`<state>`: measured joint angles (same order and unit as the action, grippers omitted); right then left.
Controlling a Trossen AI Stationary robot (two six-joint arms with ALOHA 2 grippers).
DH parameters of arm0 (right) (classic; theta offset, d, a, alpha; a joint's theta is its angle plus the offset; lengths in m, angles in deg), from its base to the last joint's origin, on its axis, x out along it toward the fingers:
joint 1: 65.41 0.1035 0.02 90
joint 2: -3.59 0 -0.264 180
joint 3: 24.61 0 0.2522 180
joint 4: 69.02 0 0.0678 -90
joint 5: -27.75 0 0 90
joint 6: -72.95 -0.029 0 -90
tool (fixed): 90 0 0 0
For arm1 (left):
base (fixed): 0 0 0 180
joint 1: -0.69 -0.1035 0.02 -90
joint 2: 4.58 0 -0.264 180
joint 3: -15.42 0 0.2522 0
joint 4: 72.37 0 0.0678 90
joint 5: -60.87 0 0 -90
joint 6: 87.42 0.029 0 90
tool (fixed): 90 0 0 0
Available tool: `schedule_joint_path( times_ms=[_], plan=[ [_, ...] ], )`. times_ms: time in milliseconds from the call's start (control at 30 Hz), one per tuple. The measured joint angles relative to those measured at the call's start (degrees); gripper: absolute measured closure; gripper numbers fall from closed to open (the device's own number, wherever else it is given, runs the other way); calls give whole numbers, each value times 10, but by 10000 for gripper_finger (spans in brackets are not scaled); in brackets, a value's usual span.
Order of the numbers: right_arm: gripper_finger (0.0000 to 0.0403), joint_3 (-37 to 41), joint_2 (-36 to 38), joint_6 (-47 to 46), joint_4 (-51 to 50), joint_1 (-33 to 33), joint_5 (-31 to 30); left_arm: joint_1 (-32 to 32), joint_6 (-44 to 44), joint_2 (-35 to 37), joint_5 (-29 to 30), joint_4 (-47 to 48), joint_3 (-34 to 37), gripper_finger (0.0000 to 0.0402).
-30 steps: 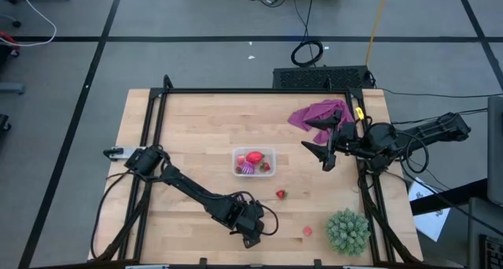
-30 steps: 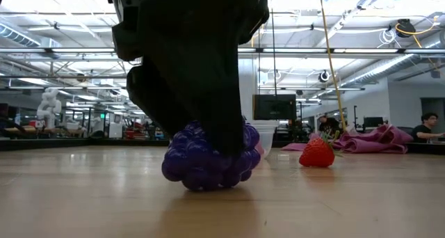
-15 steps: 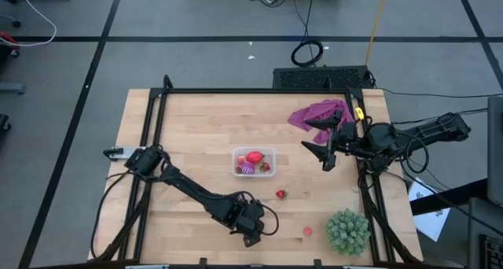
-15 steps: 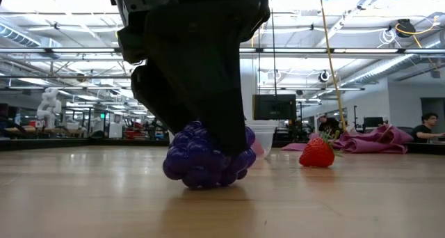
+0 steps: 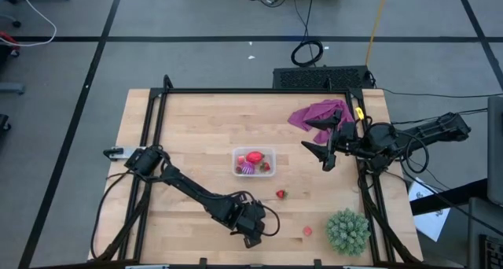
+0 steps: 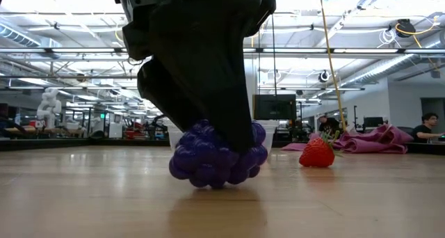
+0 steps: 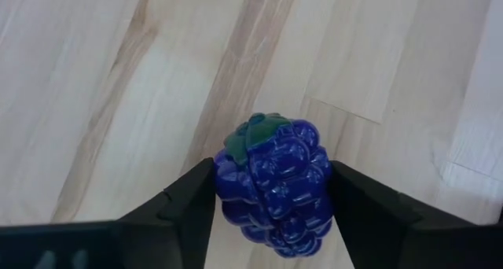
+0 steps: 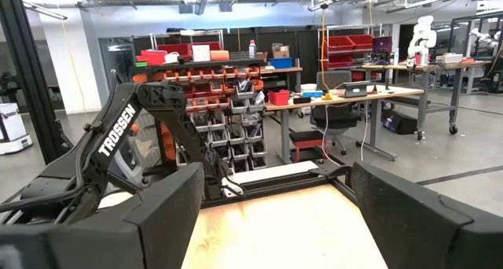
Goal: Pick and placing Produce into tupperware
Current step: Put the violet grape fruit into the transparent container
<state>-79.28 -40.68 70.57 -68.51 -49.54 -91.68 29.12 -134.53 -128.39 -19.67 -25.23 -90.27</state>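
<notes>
The tupperware point(image 5: 254, 161) sits mid-table, a strawberry point(image 5: 280, 194) near it, the cloth point(image 5: 314, 113) well apart

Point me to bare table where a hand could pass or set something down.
Free: the strip beyond the left arm, between the left frame rail and the tupperware, and the far edge left of the purple cloth. Crowded: near right, with the left tool around a purple berry, two strawberries and the green spiky ball.
</notes>
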Motion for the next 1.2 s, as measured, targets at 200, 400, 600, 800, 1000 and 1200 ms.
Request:
schedule_joint_path(
  times_ms=[200,400,600,800,1000,1200],
  plan=[
    [86,0,0,0,0,0,0,0,27,0,-4,13,-21,177],
    [86,0,0,0,0,0,0,-2,76,0,15,147,-107,177],
    [86,0,0,0,0,0,0,-18,154,0,96,335,-226,176],
    [86,0,0,0,0,0,0,-66,211,1,163,462,-320,176],
    [86,0,0,0,0,0,0,-139,271,1,176,508,-343,176],
    [86,0,0,0,0,0,0,-205,305,1,158,497,-324,176]
  ],
)
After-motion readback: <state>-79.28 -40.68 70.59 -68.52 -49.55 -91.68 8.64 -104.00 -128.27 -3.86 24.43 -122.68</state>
